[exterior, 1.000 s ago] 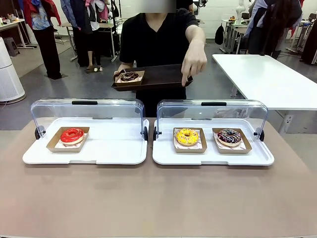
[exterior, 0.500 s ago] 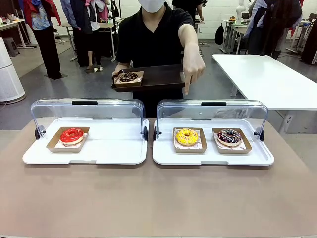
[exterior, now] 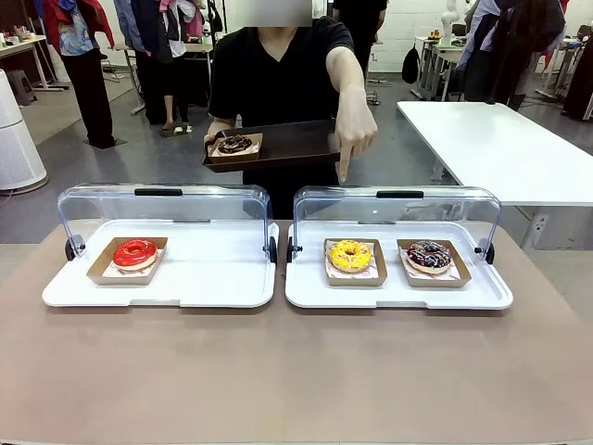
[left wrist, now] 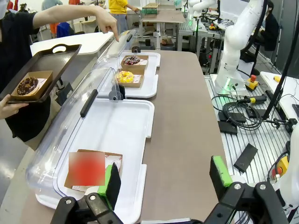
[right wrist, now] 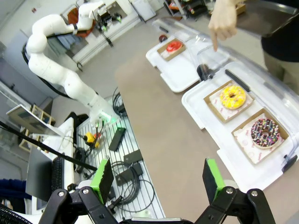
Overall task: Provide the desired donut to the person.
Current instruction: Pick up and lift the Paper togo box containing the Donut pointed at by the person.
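1. Front view: yellow donut (exterior: 350,254) sat in its card tray, left spot of the right display case (exterior: 398,297), lid up.
2. Person's hand (exterior: 353,130) had drifted left and lower, finger aimed down at it, so that's probably the pick.
3. Round, lying flat, no real long axis or heading.
4. Left gripper (left wrist: 166,175) and right gripper (right wrist: 158,175): jaws spread wide, empty.

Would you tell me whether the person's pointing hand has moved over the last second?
Yes. The pointing hand has dropped and drifted slightly left, its fingertip now nearer the right case's clear lid.
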`<state>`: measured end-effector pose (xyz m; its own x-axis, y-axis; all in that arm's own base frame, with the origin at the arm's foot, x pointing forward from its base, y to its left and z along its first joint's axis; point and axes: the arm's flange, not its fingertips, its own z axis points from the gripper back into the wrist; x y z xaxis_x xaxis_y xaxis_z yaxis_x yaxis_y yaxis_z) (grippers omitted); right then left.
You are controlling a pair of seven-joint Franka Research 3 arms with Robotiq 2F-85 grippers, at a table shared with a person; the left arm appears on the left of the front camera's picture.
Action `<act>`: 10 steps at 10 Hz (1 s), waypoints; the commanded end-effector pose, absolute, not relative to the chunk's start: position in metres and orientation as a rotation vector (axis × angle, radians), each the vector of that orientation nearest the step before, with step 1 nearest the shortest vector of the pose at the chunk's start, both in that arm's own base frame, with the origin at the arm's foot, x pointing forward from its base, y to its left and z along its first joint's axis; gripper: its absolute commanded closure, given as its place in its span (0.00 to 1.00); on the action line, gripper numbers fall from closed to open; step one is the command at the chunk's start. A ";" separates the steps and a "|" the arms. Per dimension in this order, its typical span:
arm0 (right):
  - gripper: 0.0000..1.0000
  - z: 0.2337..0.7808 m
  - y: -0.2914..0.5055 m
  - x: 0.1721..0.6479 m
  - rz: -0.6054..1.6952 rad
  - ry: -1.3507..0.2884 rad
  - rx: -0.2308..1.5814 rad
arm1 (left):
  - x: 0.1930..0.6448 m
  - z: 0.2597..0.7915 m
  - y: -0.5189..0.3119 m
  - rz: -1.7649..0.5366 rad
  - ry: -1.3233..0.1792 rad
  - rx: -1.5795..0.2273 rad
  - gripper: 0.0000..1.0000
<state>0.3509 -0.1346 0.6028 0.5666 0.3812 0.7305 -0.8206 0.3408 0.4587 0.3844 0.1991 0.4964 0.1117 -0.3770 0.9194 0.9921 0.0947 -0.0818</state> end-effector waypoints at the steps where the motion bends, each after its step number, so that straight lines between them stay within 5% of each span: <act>1: 0.00 0.608 -0.077 0.377 0.931 -0.408 0.786 | 0.383 0.495 0.199 -1.243 -0.902 -0.906 0.00; 4: 0.00 0.583 0.019 0.429 0.970 -0.228 0.477 | 0.383 0.495 0.199 -1.243 -0.902 -0.906 0.00; 7: 0.00 0.532 0.092 0.432 1.185 -0.187 0.199 | 0.383 0.495 0.199 -1.243 -0.902 -0.906 0.00; 10: 0.00 0.492 0.132 0.419 1.309 -0.158 0.249 | 0.383 0.495 0.199 -1.243 -0.902 -0.906 0.00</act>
<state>0.4237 0.1346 0.5011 0.2721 0.9346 0.2290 -0.9622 0.2616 0.0756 0.3845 0.1988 0.4953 0.1140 -0.3765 0.9194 0.9920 0.0943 -0.0843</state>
